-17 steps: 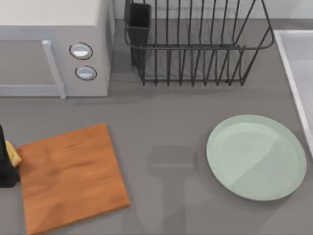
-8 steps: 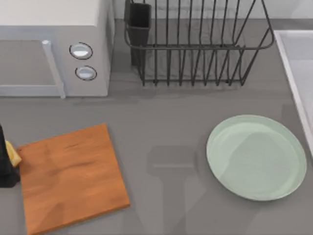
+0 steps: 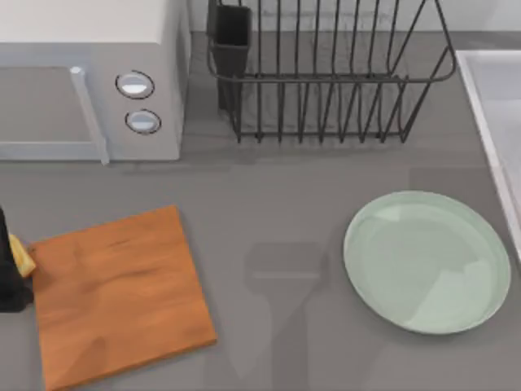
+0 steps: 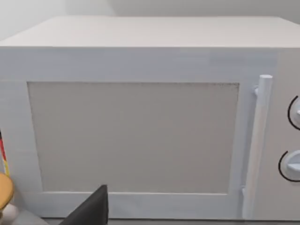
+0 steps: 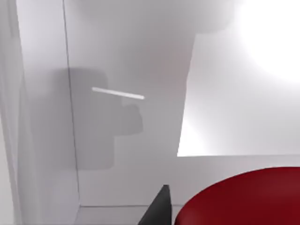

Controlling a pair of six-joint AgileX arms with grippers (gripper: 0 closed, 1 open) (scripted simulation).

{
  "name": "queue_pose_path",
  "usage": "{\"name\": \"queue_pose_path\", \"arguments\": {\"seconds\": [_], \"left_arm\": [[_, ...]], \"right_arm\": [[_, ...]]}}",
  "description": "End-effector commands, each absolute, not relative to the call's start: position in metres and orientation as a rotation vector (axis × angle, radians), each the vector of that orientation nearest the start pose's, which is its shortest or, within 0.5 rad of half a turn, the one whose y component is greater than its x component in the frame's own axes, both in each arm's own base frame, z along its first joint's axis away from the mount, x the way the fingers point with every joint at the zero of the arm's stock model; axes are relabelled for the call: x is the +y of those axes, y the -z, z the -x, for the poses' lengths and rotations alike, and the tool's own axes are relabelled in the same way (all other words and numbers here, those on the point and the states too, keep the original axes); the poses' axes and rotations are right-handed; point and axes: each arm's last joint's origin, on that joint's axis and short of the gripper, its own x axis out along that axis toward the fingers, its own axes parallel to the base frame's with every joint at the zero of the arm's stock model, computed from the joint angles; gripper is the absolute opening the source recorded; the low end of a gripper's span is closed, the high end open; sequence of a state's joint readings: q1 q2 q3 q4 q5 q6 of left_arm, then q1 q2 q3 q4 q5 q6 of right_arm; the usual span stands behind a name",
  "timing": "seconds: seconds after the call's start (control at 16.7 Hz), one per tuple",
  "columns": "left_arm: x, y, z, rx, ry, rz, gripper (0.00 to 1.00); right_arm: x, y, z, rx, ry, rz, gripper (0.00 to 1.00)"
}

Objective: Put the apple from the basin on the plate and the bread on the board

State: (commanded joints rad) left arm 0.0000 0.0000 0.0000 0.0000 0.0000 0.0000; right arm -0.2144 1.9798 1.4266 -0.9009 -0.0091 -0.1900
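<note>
The apple (image 5: 243, 201) is glossy red and looms large and close in the right wrist view, well above the pale basin (image 5: 117, 56) floor. A black fingertip (image 5: 158, 210) of my right gripper sits right against it. At the top view's right edge runs the basin (image 3: 492, 90) rim, with the mint-green plate (image 3: 427, 261) beside it. The wooden board (image 3: 118, 297) lies at the lower left. My left gripper (image 3: 10, 273) stands at the far left edge by the board. A golden bit of bread (image 3: 22, 259) shows against it. The bread (image 4: 4, 190) also peeks in beside a dark finger (image 4: 91, 210).
A white microwave (image 3: 89, 81) fills the back left and faces the left wrist camera (image 4: 140, 131). A black wire dish rack (image 3: 326, 73) with a dark cup (image 3: 230, 37) stands at the back middle. Bare grey counter (image 3: 277, 236) lies between board and plate.
A shadow that lay over the plate's lower right has shifted, but some shading still lies across it. The left gripper and bread have not moved.
</note>
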Motion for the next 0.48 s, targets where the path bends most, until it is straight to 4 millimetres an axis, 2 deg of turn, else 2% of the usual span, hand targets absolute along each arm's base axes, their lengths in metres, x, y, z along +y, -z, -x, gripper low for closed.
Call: {"name": "queue_pose_path", "arguments": {"seconds": [0.24, 0.48], "left_arm": [[-0.001, -0.16, -0.106, 0.0, 0.0, 0.0, 1.0], [-0.001, -0.16, -0.106, 0.0, 0.0, 0.0, 1.0]], "right_arm": [[-0.027, -0.189, -0.377, 1.448, 0.011, -0.01, 0.0], [0.033, -0.206, -0.369, 1.476, -0.001, -0.02, 0.0]]}}
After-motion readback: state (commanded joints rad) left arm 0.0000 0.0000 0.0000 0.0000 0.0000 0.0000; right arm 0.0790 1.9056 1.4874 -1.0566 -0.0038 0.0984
